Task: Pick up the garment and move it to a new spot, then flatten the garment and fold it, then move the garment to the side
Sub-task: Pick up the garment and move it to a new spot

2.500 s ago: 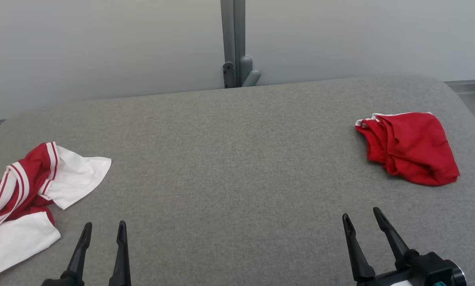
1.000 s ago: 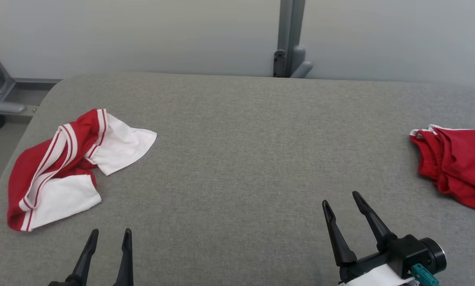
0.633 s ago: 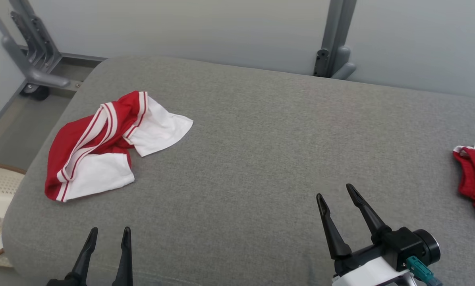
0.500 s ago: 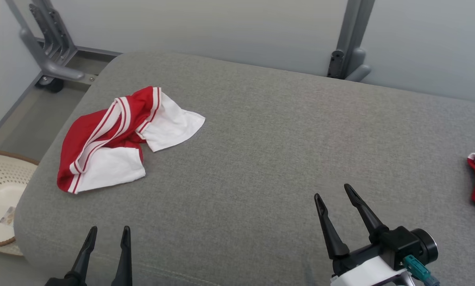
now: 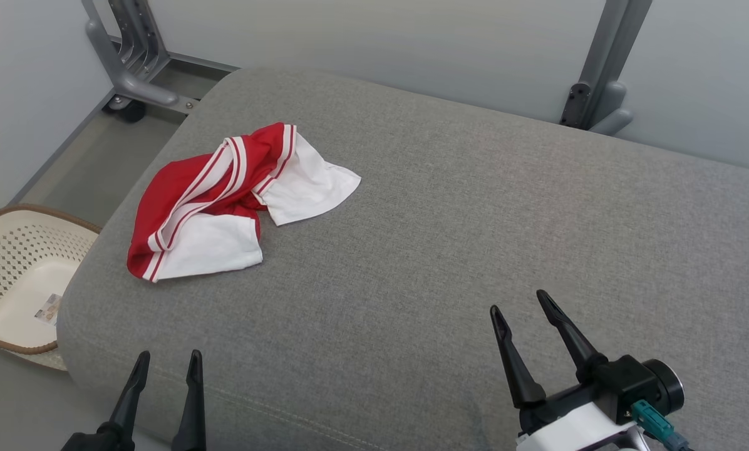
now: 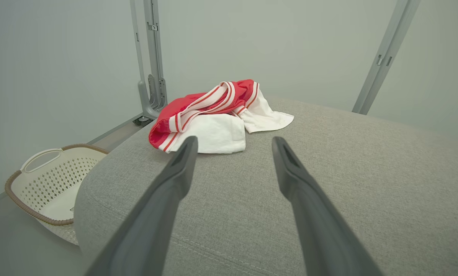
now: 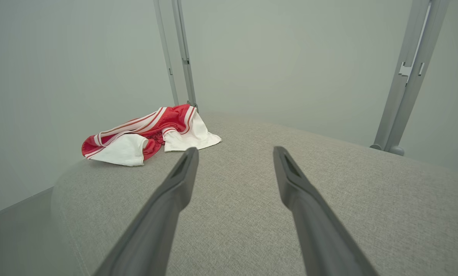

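A crumpled red-and-white garment (image 5: 233, 200) with striped trim lies near the left end of the grey padded table (image 5: 475, 238). My left gripper (image 5: 168, 360) hangs open at the table's front left edge, well short of the garment, nothing between its fingers. The left wrist view has the garment (image 6: 213, 119) straight ahead beyond the open left gripper (image 6: 233, 143). My right gripper (image 5: 517, 302) is open and empty over the front right of the table. The right wrist view puts the garment (image 7: 148, 134) far off to the left of the right gripper (image 7: 234, 151).
A cream perforated laundry basket (image 5: 11, 275) stands on the floor left of the table, also in the left wrist view as the basket (image 6: 49, 180). Grey metal frame posts (image 5: 600, 75) and a wheeled frame base (image 5: 130, 81) stand behind the table against a pale wall.
The camera has turned left: the garment slid from the left edge towards the picture's middle, the basket came into view, and a red cloth on the right left the picture. Both grippers stay open.
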Available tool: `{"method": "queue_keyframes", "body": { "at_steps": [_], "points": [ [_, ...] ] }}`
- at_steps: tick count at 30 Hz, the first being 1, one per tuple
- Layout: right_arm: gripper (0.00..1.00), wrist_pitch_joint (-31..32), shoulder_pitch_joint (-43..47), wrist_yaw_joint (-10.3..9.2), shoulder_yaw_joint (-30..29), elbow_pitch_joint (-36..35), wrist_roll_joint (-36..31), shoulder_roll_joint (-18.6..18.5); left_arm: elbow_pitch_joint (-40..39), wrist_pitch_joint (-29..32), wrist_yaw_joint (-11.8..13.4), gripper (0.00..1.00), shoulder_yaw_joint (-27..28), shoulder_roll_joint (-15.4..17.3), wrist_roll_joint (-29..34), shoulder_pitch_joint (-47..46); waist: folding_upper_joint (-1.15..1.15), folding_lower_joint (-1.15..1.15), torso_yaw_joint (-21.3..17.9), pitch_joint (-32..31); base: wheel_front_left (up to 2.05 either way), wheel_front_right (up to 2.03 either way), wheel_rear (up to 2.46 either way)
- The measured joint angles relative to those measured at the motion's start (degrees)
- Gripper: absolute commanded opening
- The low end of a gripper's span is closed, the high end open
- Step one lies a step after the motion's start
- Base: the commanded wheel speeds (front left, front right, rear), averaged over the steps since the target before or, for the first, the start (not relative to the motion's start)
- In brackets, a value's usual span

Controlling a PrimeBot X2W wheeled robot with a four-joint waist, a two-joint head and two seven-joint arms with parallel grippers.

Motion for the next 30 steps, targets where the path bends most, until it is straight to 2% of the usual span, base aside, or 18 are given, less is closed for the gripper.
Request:
{"method": "queue_keyframes", "body": {
  "at_steps": [4,8,15,24,30],
  "points": [
    [1.0,0.0,-0.6,0.0,0.9,-0.1,0.0,0.0,0.9,0.0,0.0,1.0,-0.7,0.5,-1.3,-1.2,0.0,0.0,-0.3,0.8,0.0,0.0,0.0],
    [1.0,0.0,-1.7,0.0,1.3,-0.1,-1.5,0.0,4.5,0.0,0.0,1.0,-2.2,3.1,-4.2,-6.0,0.0,0.0,-0.9,2.7,0.0,0.0,0.0],
    [1.0,0.0,-4.7,0.0,2.5,0.6,-4.5,0.0,15.6,0.0,0.0,1.0,-4.8,11.4,-13.3,-22.8,0.0,0.0,-2.5,8.0,0.0,0.0,0.0],
    [1.0,0.0,-7.4,0.0,2.4,0.2,-8.2,0.0,30.9,0.1,0.0,1.0,-13.2,19.4,-28.4,-41.2,0.0,0.0,-5.3,14.4,0.0,0.0,0.0],
    [1.0,0.0,-8.2,0.0,2.9,0.0,-9.5,0.0,37.2,3.2,0.0,1.0,-19.8,21.5,-35.5,-49.2,0.0,0.01,-6.8,17.8,0.0,0.0,0.0]
  ]
}}
